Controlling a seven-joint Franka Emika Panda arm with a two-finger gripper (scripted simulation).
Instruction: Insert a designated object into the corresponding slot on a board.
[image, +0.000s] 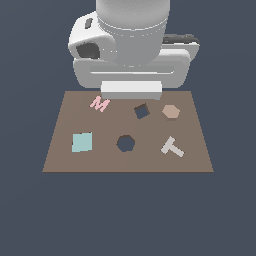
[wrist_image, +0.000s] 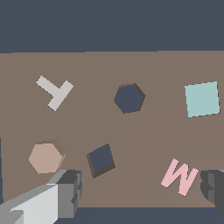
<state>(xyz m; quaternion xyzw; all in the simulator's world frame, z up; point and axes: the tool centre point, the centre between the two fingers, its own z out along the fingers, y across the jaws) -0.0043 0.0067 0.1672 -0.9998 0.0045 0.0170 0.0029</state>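
The tan hexagon piece lies flat on the brown board, toward the exterior view's right and far side. The dark hexagon slot is cut near the board's middle, nearer the front edge. My gripper hangs above the board's far edge and is open. In the wrist view its two grey fingers stand wide apart with nothing held between them. One finger is close beside the hexagon piece, apart from it.
A dark square tilted hole sits between the hexagon piece and a pink M piece. A grey T piece and a teal square lie nearer the front edge.
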